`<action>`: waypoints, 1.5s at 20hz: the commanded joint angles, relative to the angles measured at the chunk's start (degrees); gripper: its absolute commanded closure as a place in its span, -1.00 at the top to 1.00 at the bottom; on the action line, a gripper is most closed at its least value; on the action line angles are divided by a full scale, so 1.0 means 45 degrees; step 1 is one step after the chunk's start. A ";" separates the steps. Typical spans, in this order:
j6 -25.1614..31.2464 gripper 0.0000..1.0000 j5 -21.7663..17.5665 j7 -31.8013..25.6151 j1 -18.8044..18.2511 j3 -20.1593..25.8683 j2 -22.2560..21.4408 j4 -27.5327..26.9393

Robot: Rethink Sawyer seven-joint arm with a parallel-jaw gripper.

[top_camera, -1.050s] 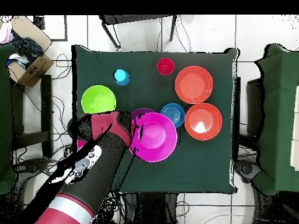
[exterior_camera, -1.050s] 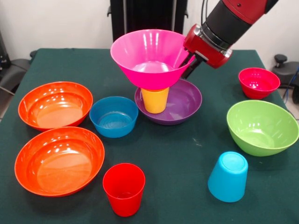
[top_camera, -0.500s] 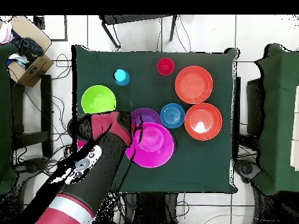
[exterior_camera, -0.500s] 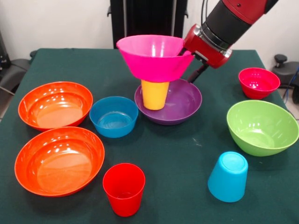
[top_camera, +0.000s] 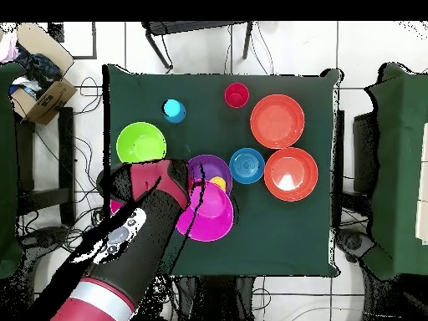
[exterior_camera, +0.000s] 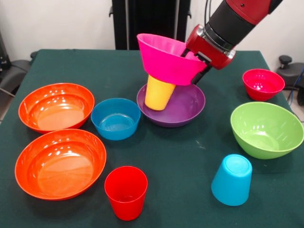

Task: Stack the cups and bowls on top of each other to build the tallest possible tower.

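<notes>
Dark green table, white wall behind; far left, 2 orange bowls unstacked; blue bowl, red cup near; centre, yellow cup tilted in purple bowl, magenta bowl tipped on it, rim released by gripper; right, green bowl, light blue cup, crimson bowl loose; tower barely begun, likely unstable.
</notes>
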 commanded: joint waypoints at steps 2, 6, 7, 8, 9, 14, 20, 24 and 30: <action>0.0448 1.00 -0.0928 0.0141 -0.0253 0.1140 0.0386 -0.0240; 0.0202 1.00 -0.1068 0.0052 -0.0336 0.1117 0.0471 -0.0351; 0.0057 1.00 -0.1119 -0.0022 -0.0399 0.1168 0.0476 -0.0378; -0.0007 1.00 -0.1164 -0.0124 -0.0494 0.1238 0.0470 -0.0403; -0.0159 1.00 -0.1198 -0.0283 -0.0654 0.1383 0.0437 -0.0390; -0.1007 1.00 -0.1383 -0.1033 -0.1594 0.2132 0.0416 -0.0469; -0.1516 1.00 -0.1798 -0.1412 -0.2293 0.2697 0.0441 -0.0551; -0.1562 1.00 -0.2037 -0.1290 -0.2431 0.2872 0.0413 -0.0576; -0.1483 1.00 -0.2319 -0.0924 -0.2416 0.3013 0.0311 -0.0551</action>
